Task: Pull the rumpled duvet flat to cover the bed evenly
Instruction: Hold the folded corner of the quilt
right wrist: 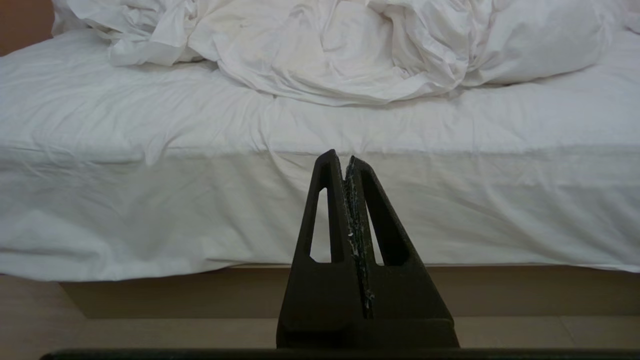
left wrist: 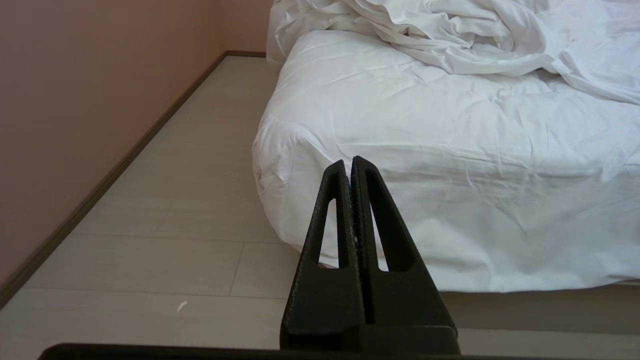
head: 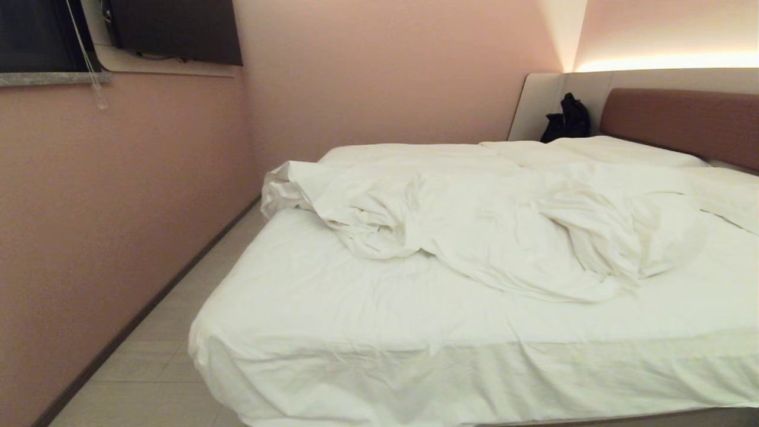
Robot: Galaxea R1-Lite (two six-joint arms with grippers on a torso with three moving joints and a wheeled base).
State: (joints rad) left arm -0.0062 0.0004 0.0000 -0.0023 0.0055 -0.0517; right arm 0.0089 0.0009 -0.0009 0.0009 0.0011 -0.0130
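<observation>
We see the duvet (head: 492, 219) bunched in a rumpled heap across the middle of the bed (head: 379, 350), its folds running from the 9 o'clock edge of the mattress toward 3 o'clock, leaving the near half of the white fitted sheet (head: 356, 308) bare. Beyond it, at 1 o'clock, flat pillows (head: 616, 151) lie against the reddish-brown headboard (head: 688, 121), with a black bag (head: 568, 120) propped on the pale panel beside them. Our left gripper (left wrist: 349, 162) hangs with its black fingers pressed together and holding nothing, facing the mattress's near corner above the pale tiled floor (left wrist: 165, 225). Our right gripper (right wrist: 341, 156) is likewise closed and empty, facing the mattress's draped side, short of the sheet. A pink wall (head: 118, 207) runs along the floor at 9 o'clock.
</observation>
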